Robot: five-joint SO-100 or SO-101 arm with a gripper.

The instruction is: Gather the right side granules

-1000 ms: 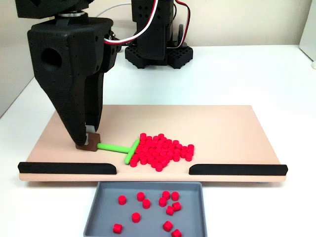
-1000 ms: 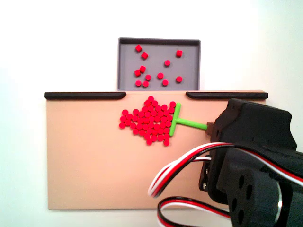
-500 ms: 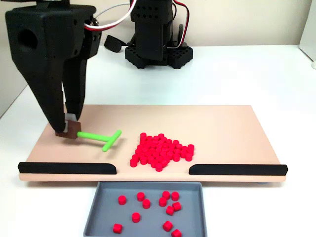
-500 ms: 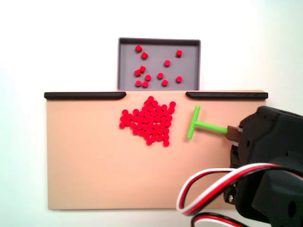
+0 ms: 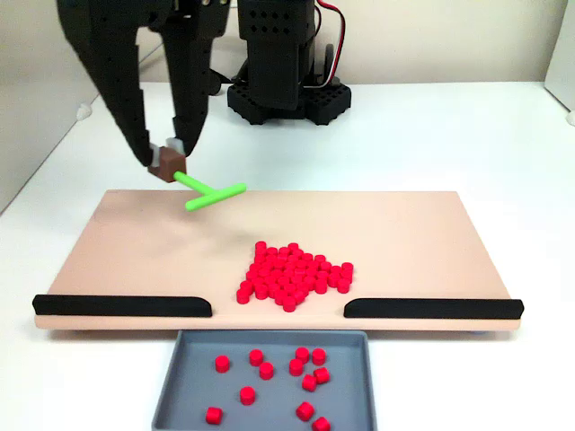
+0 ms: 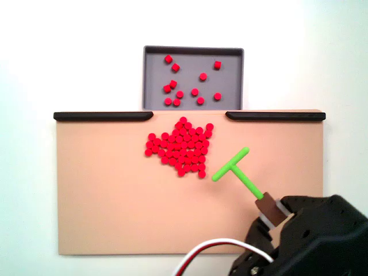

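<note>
Granules (image 5: 292, 274): dozens of small red pellets, packed in one patch on the tan board (image 5: 422, 229), just behind the gap between the two black rails (image 5: 121, 305); seen likewise in the other fixed view (image 6: 179, 150). A dozen or so more lie loose in the grey tray (image 5: 180, 395) in front of the gap.

T-shaped tool (image 5: 211, 191): green, lifted clear of the board, crossbar apart from the patch; brown end block pinched in the gripper (image 5: 168, 157), jaws narrow.

Counter (image 5: 449, 135): white; arm base at the back.

Risk, judged: a tilted crossbar could ride over pellets or scatter them sideways; a sweep missing the gap would jam them against a rail.
</note>
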